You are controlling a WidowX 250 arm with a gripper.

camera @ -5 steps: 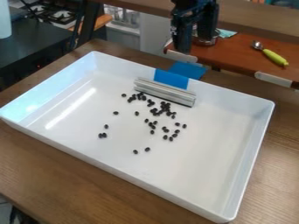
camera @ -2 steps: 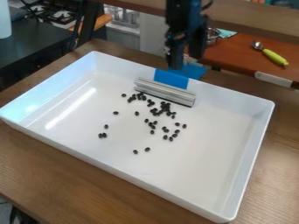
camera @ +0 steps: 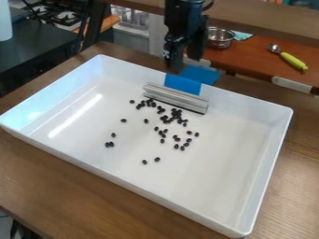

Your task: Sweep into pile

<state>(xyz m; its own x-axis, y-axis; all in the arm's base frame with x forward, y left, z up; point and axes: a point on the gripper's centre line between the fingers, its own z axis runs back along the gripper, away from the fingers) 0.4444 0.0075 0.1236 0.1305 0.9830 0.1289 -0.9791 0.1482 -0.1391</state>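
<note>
Gripper (camera: 185,60) hung at upper centre of the frame, near the blue flap (camera: 199,74) | fingers stood apart, released | silver sweeper (camera: 176,99) sat inside the white tray (camera: 259,177), by its upper wall | black beans (camera: 167,120) lay scattered mid-frame, thickest just below the sweeper, strays lower and left

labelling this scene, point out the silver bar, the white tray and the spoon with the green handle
Silver bar (camera: 176,98): camera view, middle of its long side.
White tray (camera: 215,172): camera view, bare part of its floor.
Spoon (camera: 293,61): camera view, its green handle.
</note>
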